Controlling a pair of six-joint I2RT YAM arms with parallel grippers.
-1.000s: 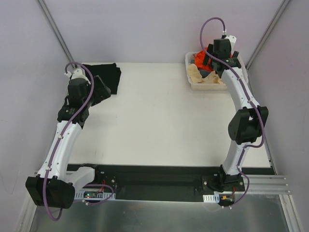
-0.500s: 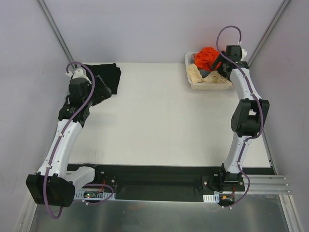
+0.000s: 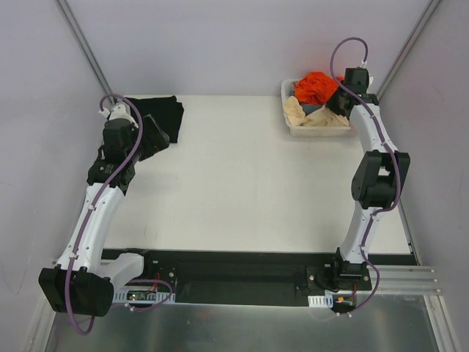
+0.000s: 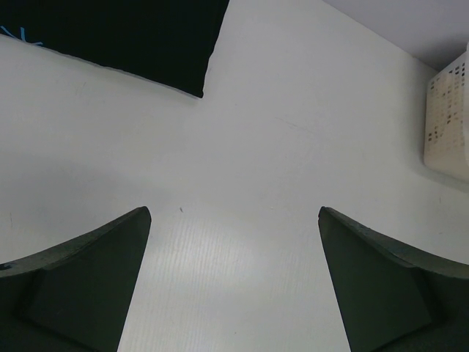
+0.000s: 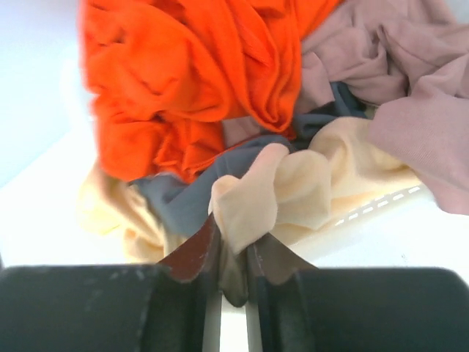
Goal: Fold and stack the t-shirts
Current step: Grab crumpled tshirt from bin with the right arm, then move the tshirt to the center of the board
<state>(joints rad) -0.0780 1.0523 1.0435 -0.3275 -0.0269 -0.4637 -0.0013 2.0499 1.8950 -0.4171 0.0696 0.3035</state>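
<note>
My right gripper (image 5: 234, 258) is clamped on a fold of the cream shirt (image 5: 297, 183) in the basket (image 3: 315, 131); my left gripper (image 4: 233, 214) stands spread wide.

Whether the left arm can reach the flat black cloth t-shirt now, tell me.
Probably yes: the open left gripper hovers close to the flat black cloth t-shirt, only bare white table between them, nothing blocking.
</note>
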